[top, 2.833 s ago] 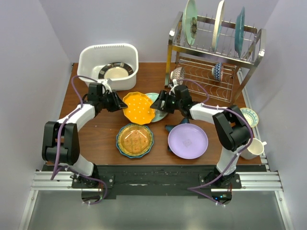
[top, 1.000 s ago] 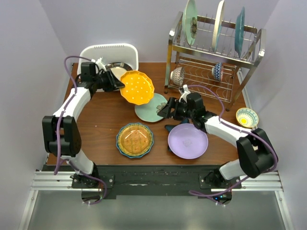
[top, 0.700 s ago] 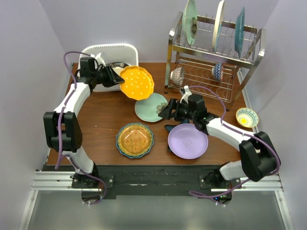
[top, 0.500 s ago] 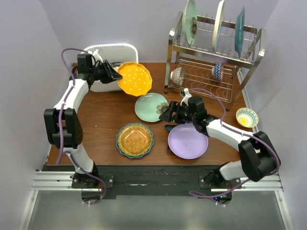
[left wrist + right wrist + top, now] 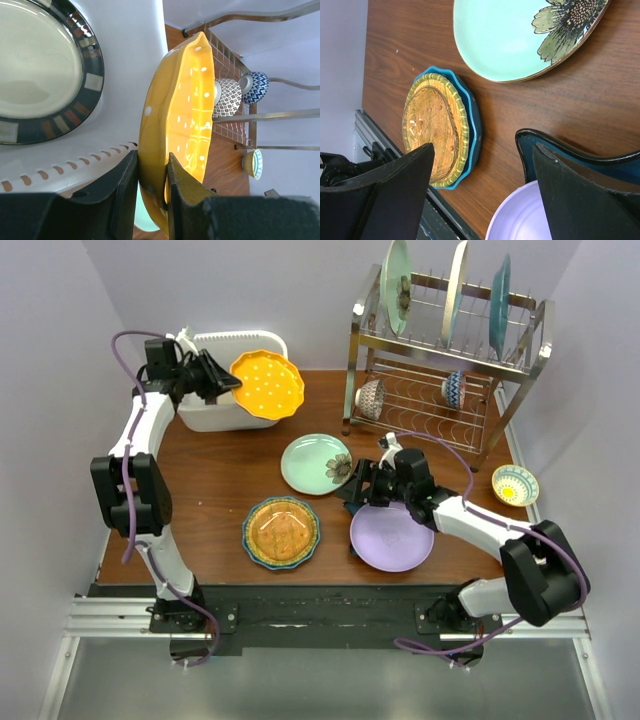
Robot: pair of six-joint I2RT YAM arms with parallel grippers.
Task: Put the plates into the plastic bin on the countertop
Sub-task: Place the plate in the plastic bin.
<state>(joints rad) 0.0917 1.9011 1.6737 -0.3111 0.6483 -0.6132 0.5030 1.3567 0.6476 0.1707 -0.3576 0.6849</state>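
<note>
**Orange plate at the bin's rim**

The left gripper [image 5: 152,186] is clamping the edge of the orange scalloped plate with white dots [image 5: 267,385], holding it tilted over the right rim of the white rectangular plastic bin [image 5: 236,339]. A black-rimmed cream plate [image 5: 35,70] is lying inside the bin. The right gripper [image 5: 485,182] is hovering, jaws wide and empty, beside the round lavender plate [image 5: 392,537].

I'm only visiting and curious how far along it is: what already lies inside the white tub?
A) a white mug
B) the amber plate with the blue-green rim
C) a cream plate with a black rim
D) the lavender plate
C: the left wrist view shows the black-rimmed cream plate lying flat in the white tub, while the lavender plate and amber plate lie on the tabletop.
</note>
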